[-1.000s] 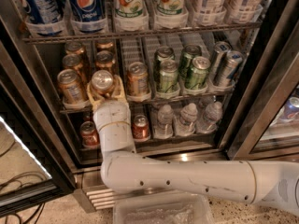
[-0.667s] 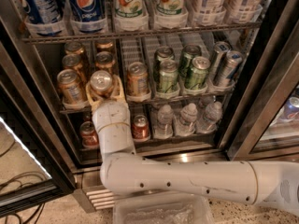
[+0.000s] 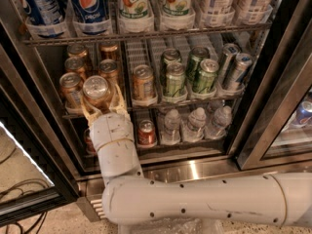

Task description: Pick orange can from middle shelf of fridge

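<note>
Orange-gold can (image 3: 96,89) caught between the two tan fingers (image 3: 118,100) of the gripper (image 3: 101,100), at the front left of the middle shelf (image 3: 161,105) of the fridge (image 3: 204,168). Clamped on the can from both sides, one finger at each flank, silver top and pull tab facing up and out. Reaches in from below on a thick white arm (image 3: 195,206), wrist just under the shelf's front rail.

Appears to stand at or just ahead of the shelf edge, nearer the camera than the other orange cans (image 3: 143,82) in the lanes beside and behind it. Impossible to tell whether its base is clear of the rail.

Green cans (image 3: 174,79) to the right on the same shelf. Big soda cans (image 3: 87,4) on the rack above. Water bottles (image 3: 195,123) and a red can (image 3: 146,133) below, none touched.

Approach and grasp apparently done. Left to do, judging by this view: draw the can fully out past the rail and out of the fridge, clear of its neighbours, without loosening the hold.
</note>
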Available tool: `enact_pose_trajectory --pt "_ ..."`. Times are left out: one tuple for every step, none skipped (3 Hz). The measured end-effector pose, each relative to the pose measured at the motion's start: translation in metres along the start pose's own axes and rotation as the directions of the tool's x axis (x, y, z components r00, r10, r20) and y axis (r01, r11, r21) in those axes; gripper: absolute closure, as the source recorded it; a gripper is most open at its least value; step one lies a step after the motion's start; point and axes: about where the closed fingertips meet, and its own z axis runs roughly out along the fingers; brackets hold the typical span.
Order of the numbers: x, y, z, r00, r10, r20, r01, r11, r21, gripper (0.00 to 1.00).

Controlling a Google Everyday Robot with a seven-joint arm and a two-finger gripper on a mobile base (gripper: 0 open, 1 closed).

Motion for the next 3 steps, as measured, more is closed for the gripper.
enact_pose_trajectory --pt "-0.028 0.014 -0.029 0.999 -0.017 0.03 0.019 0.9989 -0.044 1.0" --pt "-0.059 0.033 -0.064 0.997 -0.038 0.066 0.044 0.9943 -0.097 1.0" --pt "-0.059 0.033 -0.064 0.997 -0.038 0.066 0.044 0.9943 -0.098 1.0"
